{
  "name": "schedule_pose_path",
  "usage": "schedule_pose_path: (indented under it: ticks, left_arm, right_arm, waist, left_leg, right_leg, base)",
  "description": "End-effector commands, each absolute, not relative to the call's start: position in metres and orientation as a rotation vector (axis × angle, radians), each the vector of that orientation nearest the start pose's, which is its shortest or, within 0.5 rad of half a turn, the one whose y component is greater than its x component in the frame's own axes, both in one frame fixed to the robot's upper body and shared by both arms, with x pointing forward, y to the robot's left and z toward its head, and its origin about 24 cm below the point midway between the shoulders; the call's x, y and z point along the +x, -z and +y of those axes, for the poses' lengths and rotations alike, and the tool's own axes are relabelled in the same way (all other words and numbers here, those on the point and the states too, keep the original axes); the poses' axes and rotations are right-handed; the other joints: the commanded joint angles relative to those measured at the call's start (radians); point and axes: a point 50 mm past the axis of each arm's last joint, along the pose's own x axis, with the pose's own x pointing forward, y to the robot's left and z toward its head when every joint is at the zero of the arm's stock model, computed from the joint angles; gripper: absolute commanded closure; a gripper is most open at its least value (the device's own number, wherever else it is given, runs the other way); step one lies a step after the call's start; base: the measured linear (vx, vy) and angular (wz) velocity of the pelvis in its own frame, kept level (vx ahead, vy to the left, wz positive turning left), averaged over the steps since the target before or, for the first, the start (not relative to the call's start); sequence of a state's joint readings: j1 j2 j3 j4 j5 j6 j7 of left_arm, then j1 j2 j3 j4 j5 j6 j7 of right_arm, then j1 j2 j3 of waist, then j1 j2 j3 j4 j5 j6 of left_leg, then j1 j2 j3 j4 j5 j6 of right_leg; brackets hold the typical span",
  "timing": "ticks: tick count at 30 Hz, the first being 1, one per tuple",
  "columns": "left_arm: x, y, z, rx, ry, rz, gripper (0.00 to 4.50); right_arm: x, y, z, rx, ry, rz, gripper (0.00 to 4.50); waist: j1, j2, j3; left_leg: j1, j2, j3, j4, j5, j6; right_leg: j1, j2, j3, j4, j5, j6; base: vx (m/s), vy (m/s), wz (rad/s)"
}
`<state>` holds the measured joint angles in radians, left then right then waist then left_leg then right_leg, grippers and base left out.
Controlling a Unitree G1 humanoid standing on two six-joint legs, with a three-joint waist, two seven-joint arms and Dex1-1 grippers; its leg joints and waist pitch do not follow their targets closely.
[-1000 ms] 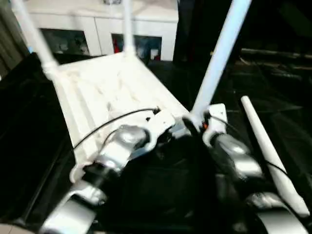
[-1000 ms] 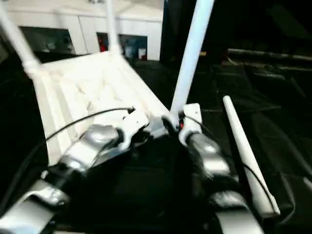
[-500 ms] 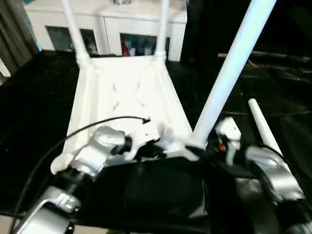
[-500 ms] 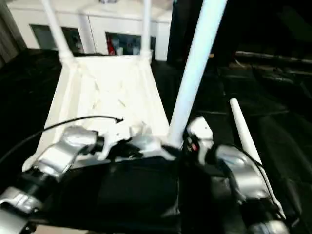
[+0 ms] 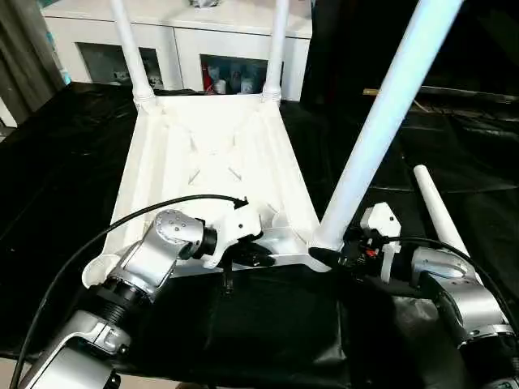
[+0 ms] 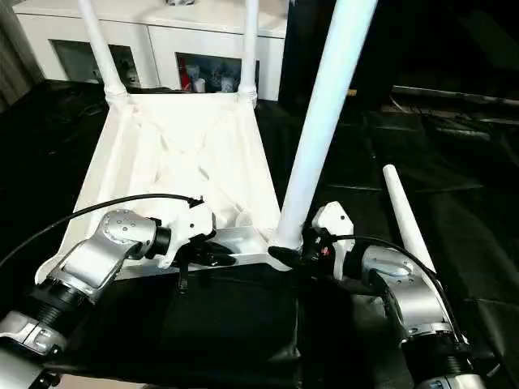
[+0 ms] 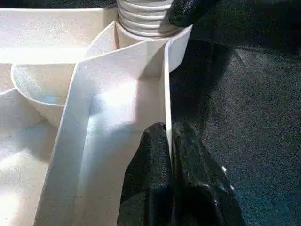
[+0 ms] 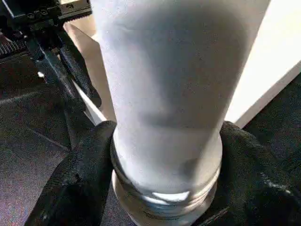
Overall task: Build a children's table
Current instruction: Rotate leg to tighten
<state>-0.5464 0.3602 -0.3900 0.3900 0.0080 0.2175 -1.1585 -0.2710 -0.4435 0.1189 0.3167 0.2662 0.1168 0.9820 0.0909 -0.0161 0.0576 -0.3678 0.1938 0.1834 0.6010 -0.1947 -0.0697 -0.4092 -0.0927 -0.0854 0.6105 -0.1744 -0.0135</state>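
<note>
The children's table top (image 5: pixel 211 154) lies upside down on the black cloth, ribs up. Two white legs (image 5: pixel 130 49) (image 5: pixel 277 44) stand in its far corner sockets. A third leg (image 5: pixel 381 121) rises tilted from the near right corner socket. My right gripper (image 8: pixel 164 136) is shut on this leg's base, one black finger (image 8: pixel 80 179) on each side. My left gripper (image 7: pixel 167 129) is shut on the thin near rim of the top, close to that same corner. A loose leg (image 5: pixel 436 207) lies on the cloth to the right. The near left socket (image 5: pixel 97 271) holds nothing.
A white cabinet with glass doors (image 5: pixel 186 49) stands behind the table. The black cloth (image 5: pixel 49 162) spreads to both sides. Dark cables (image 5: pixel 478 113) lie at the far right. A grey curtain (image 5: pixel 20 49) hangs at the left edge.
The head view has swung and settled, so the whole picture shifted. My right fingers have drawn in around the leg's base. The left grip on the rim is unchanged.
</note>
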Motion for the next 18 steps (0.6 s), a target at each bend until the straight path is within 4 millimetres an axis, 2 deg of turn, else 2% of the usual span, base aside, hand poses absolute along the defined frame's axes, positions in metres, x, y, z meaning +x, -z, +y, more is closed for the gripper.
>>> schedule_pose_path:
  ticks: [1,4,8,10,12,13,15,16,17,18]
  left_arm:
    - [0.298,-0.061,0.096,0.428,1.444,0.381,4.50]
    - [0.299,-0.061,0.095,0.423,1.438,0.380,4.50]
    - [0.308,-0.060,0.088,0.412,1.321,0.368,4.50]
    - [0.315,-0.057,0.085,0.423,1.244,0.380,4.50]
    - [0.324,-0.052,0.071,0.389,1.109,0.407,4.50]
    - [0.324,-0.051,0.069,0.384,1.096,0.411,4.50]
    - [0.327,-0.050,0.062,0.363,1.042,0.428,4.50]
    - [0.328,-0.049,0.054,0.353,1.019,0.431,4.50]
    - [0.328,-0.049,0.048,0.349,1.007,0.432,4.50]
    - [0.328,-0.050,0.040,0.346,0.999,0.427,4.50]
  right_arm:
    - [0.277,-0.041,-0.178,-0.088,-1.022,0.278,1.70]
    - [0.277,-0.039,-0.178,-0.085,-1.009,0.277,1.73]
    - [0.285,-0.028,-0.183,-0.037,-0.823,0.316,1.74]
    - [0.290,-0.022,-0.184,-0.040,-0.718,0.341,1.75]
    - [0.302,-0.011,-0.181,0.027,-0.463,0.373,1.75]
    - [0.303,-0.010,-0.180,0.034,-0.442,0.374,1.75]
    - [0.307,-0.008,-0.176,0.062,-0.362,0.376,1.75]
    - [0.310,-0.007,-0.170,0.079,-0.318,0.376,1.75]
    - [0.312,-0.006,-0.166,0.092,-0.296,0.376,1.75]
    - [0.314,-0.006,-0.157,0.105,-0.281,0.375,1.75]
  waist:
    - [-0.001,-0.018,-0.067]
    - [-0.001,-0.018,-0.067]
    - [-0.006,-0.017,-0.066]
    - [-0.008,-0.017,-0.062]
    - [-0.012,-0.013,-0.059]
    - [-0.014,-0.014,-0.058]
    - [-0.012,-0.011,-0.060]
    - [-0.013,-0.012,-0.060]
    - [-0.016,-0.006,-0.057]
    - [-0.018,-0.009,-0.058]
  left_leg:
    - [0.005,0.037,-0.009,-0.071,-0.149,0.069]
    - [0.004,0.037,-0.009,-0.071,-0.149,0.068]
    - [0.004,0.035,-0.009,-0.071,-0.156,0.057]
    - [0.008,0.033,-0.009,-0.073,-0.182,0.042]
    - [0.013,0.031,-0.010,-0.074,-0.213,0.021]
    - [0.011,0.029,-0.012,-0.075,-0.217,0.014]
    - [0.017,0.027,-0.015,-0.075,-0.237,0.007]
    - [0.019,0.028,-0.014,-0.076,-0.242,0.010]
    - [0.019,0.027,-0.016,-0.077,-0.259,0.010]
    - [0.018,0.026,-0.016,-0.078,-0.264,0.009]
  right_leg:
    - [0.053,-0.059,0.050,-0.078,-0.286,-0.173]
    - [0.054,-0.059,0.050,-0.078,-0.289,-0.173]
    - [0.052,-0.057,0.050,-0.080,-0.301,-0.170]
    - [0.049,-0.058,0.048,-0.089,-0.370,-0.154]
    - [0.045,-0.060,0.047,-0.102,-0.454,-0.130]
    - [0.046,-0.060,0.045,-0.104,-0.472,-0.122]
    - [0.046,-0.062,0.042,-0.112,-0.523,-0.093]
    - [0.044,-0.061,0.043,-0.115,-0.521,-0.090]
    - [0.040,-0.060,0.041,-0.116,-0.529,-0.090]
    - [0.042,-0.058,0.040,-0.117,-0.532,-0.087]
  base:
    - [0.000,0.000,0.00]
    - [0.000,0.000,0.00]
    - [0.000,0.000,0.00]
    - [0.000,0.000,0.00]
    - [0.000,0.000,0.00]
    - [0.000,0.000,0.00]
    - [0.000,0.000,0.00]
    - [0.000,0.000,0.00]
    - [0.000,0.000,0.00]
    - [0.000,0.000,0.00]
